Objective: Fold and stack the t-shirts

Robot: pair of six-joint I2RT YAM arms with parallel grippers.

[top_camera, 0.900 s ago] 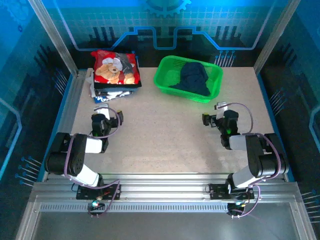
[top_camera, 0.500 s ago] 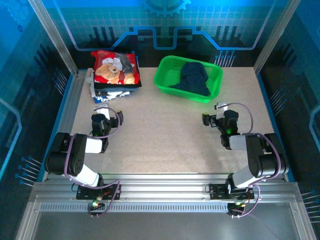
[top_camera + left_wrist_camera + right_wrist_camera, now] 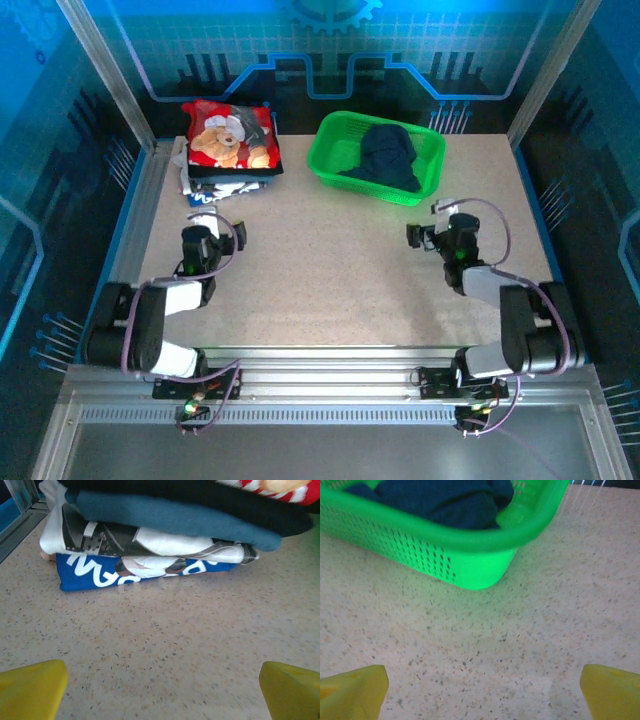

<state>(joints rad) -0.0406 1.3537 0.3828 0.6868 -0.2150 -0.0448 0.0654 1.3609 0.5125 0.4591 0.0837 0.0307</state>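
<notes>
Both arms have shifted slightly outward since the earlier frame; the shirts and basket lie unmoved. The left gripper (image 3: pixel 160 692) stands fully spread and empty, facing the folded t-shirt stack (image 3: pixel 150 535) at the far-left corner of the table (image 3: pixel 320 270). The stack's long edge runs crosswise to the gripper. The right gripper (image 3: pixel 480 692), also spread and empty, faces the green basket (image 3: pixel 470 565), which holds the bunched navy t-shirt (image 3: pixel 445 497).

Folded t-shirts (image 3: pixel 230 140) in a far-left stack, red bear-print on top; crumpled navy t-shirt (image 3: pixel 390 155) in green basket (image 3: pixel 322 160)
</notes>
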